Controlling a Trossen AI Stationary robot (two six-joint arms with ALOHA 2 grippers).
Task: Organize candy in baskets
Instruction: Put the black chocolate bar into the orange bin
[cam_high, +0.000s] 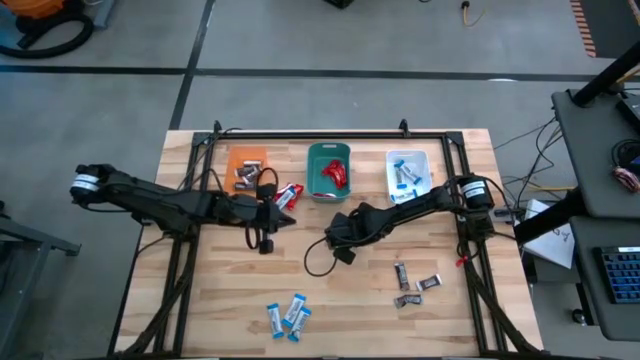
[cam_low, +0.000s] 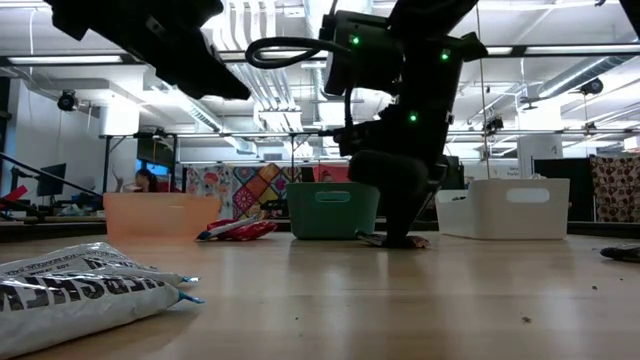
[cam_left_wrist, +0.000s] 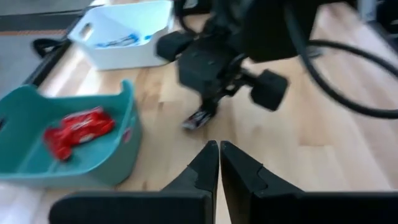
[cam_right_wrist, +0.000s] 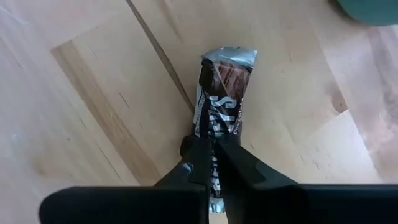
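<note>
My right gripper (cam_right_wrist: 212, 146) stands near the table's middle (cam_high: 337, 240), pointing down, in front of the teal basket (cam_high: 329, 170). It is shut on a dark silver-grey candy bar (cam_right_wrist: 219, 99). My left gripper (cam_left_wrist: 219, 146) is shut and empty above the table, left of the right one (cam_high: 283, 215). The orange basket (cam_high: 246, 165) holds dark candies, the teal basket (cam_left_wrist: 68, 137) red ones, and the white basket (cam_high: 408, 172) blue-and-white ones. Loose candies lie on the table: red and blue (cam_high: 288, 195), blue (cam_high: 288, 315), dark (cam_high: 415, 285). My right gripper pinches the dark candy bar near its middle between its two fingers, coming from above and lying along the bar. The bar slants away from the fingertips, and its far crimped end (cam_right_wrist: 229, 57) sits at table level (cam_left_wrist: 198, 118).
The three baskets stand in a row along the table's far edge. A large silver-white candy wrapper (cam_low: 80, 285) lies close to the low camera. Cables (cam_high: 318, 262) loop beside both grippers. Bare wood shows between the loose candy groups near the table's front.
</note>
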